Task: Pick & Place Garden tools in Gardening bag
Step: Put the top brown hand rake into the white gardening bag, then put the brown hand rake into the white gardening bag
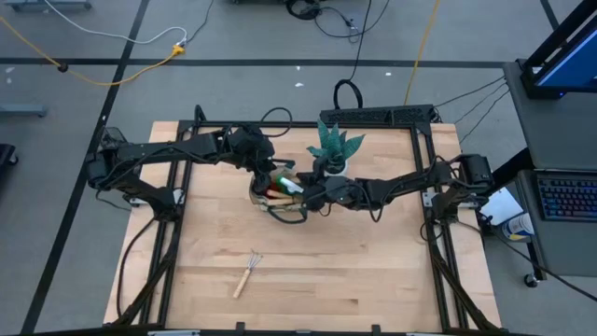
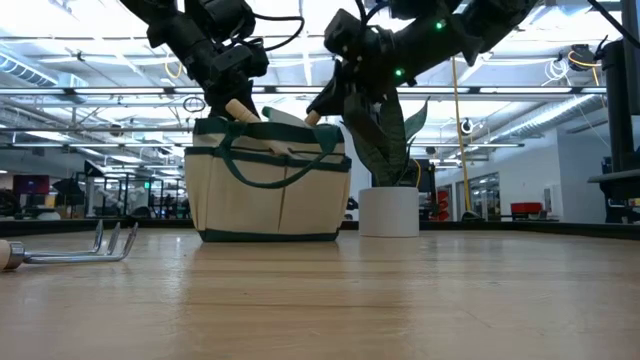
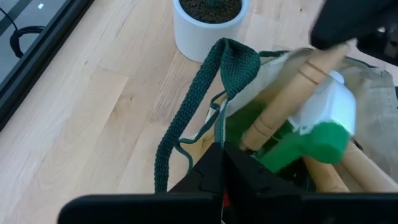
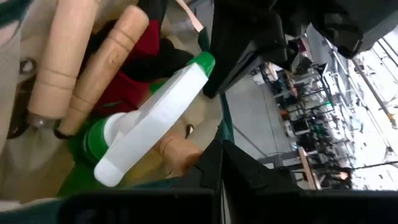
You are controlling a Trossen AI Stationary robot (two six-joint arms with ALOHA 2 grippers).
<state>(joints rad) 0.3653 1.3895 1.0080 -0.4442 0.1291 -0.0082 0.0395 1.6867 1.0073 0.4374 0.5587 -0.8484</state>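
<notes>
The one tool left out is the rake, lying alone in the lower left of the high view, well apart from the bag at the centre. Its long axis runs diagonally, tines toward the upper right and wooden handle toward the lower left. Both grippers are up at the bag, so the rake lies down-frame of each. The left gripper, at the bag's upper-left rim, looks the nearer arm by side, though the gap differs little. The right gripper is at the bag's right rim, just below the plant.

Both grippers have their fingers closed together and pinch the bag, as far as the wrist views show.

The bag stands upright and holds wooden handles, the green-and-white spray bottle lying across them, and something red, probably the gloves. One loop handle hangs outward over the rim.
</notes>
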